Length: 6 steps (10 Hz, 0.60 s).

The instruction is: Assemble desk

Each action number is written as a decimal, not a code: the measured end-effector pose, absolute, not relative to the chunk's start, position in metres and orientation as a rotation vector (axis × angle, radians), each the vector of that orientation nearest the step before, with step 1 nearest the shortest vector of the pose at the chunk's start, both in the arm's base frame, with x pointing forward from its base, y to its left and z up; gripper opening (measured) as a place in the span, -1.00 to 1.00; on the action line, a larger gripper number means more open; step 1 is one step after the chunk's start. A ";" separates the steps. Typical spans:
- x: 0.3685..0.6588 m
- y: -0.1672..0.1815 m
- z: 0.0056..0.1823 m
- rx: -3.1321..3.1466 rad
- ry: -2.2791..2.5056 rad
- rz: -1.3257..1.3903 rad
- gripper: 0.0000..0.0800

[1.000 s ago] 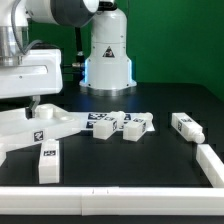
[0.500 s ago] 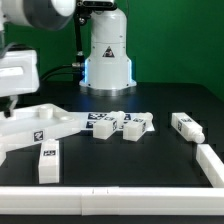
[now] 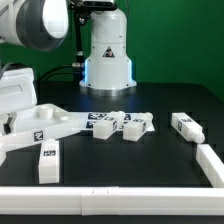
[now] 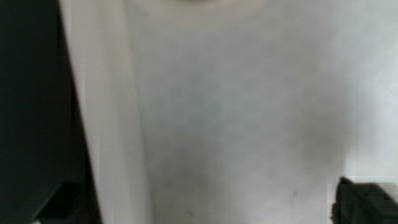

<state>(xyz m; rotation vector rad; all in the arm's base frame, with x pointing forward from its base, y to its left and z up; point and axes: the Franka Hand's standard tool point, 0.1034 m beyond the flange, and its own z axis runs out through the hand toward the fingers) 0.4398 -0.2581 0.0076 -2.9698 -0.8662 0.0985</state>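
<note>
Gripper [image 4: 205, 200] jaws wide apart, nothing clamped; in the wrist view the dark fingertips [image 4: 50, 203] show on either side of the white desk slab [image 4: 214, 110], which fills nearly the whole frame, very close to the camera; contact between pads and slab cannot be resolved; in the exterior view the gripper [image 3: 9, 120] hangs at that view's far left, over the left end of the slab, partly cut by the frame edge; slab lies on the black table [image 3: 160, 100], one tag on its near face; leg A [image 3: 47, 163] just in front of the slab; leg B [image 3: 103, 124] and leg C [image 3: 136, 126] just beside each other at table centre; leg D [image 3: 185, 125] well apart toward the exterior view's right; border rail [image 3: 110, 200] along the near edge
</note>
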 end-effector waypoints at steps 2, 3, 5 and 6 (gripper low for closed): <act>0.439 -0.258 0.007 -2.972 -0.868 0.096 0.55; 0.439 -0.258 0.007 -2.972 -0.868 0.096 0.12; 0.439 -0.258 0.007 -2.972 -0.867 0.096 -0.38; 0.439 -0.258 0.007 -2.972 -0.867 0.096 -0.72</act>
